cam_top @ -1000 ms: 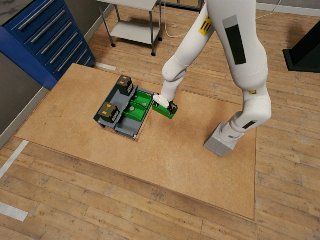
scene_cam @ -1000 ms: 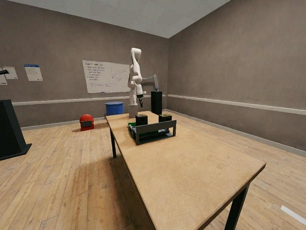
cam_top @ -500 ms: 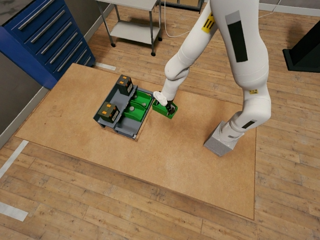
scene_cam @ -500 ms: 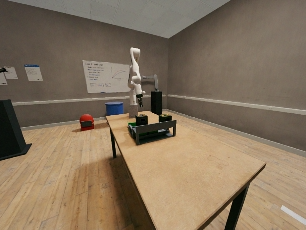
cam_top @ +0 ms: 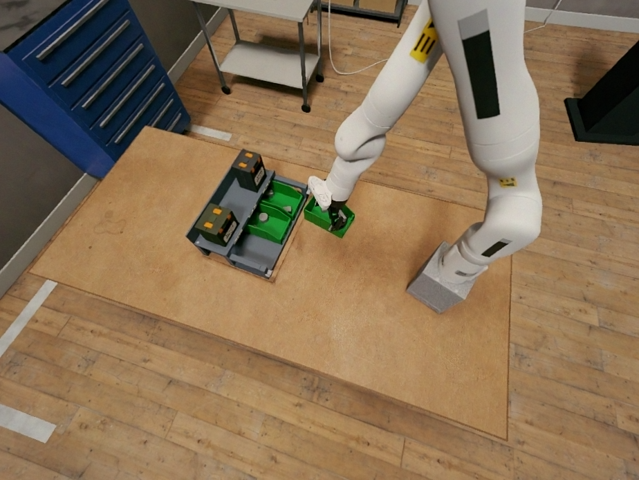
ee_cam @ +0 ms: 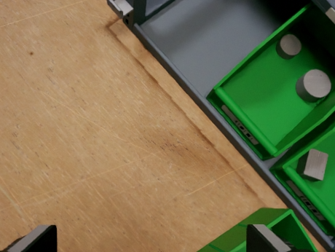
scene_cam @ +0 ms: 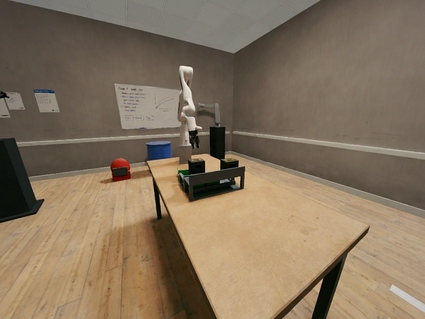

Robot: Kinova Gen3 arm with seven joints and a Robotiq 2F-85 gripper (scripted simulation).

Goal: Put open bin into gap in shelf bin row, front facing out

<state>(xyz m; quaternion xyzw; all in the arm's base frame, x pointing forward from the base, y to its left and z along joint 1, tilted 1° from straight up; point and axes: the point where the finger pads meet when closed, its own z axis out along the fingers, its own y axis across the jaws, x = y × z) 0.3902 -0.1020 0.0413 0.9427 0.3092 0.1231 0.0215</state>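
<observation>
The loose green bin [cam_top: 317, 218] [ee_cam: 234, 233] stands on the table beside the shelf. My gripper [cam_top: 338, 223] [scene_cam: 195, 146] [ee_cam: 151, 238] is open and empty above it, covering part of it in the top view; its parts are hidden. The grey shelf [cam_top: 256, 251] [scene_cam: 216, 175] [ee_cam: 204, 47] holds two green bins side by side. The nearer bin [cam_top: 269, 227] [ee_cam: 255, 87] holds round grey parts [ee_cam: 314, 86] [ee_cam: 289, 46]. The farther bin [cam_top: 292, 194] [ee_cam: 324, 190] shows a grey block [ee_cam: 315, 164]. The gap lies beside the nearer bin, at the shelf's end, behind the front lip [ee_cam: 175, 74].
Two dark boxes with orange marks, one [cam_top: 250, 173] [scene_cam: 196, 167] at the far end and one [cam_top: 216, 225] [scene_cam: 229, 164] at the gap end, stand on the shelf's upper board. A small pale fitting [cam_top: 269, 272] [ee_cam: 121, 7] sits at the shelf's front corner by the gap.
</observation>
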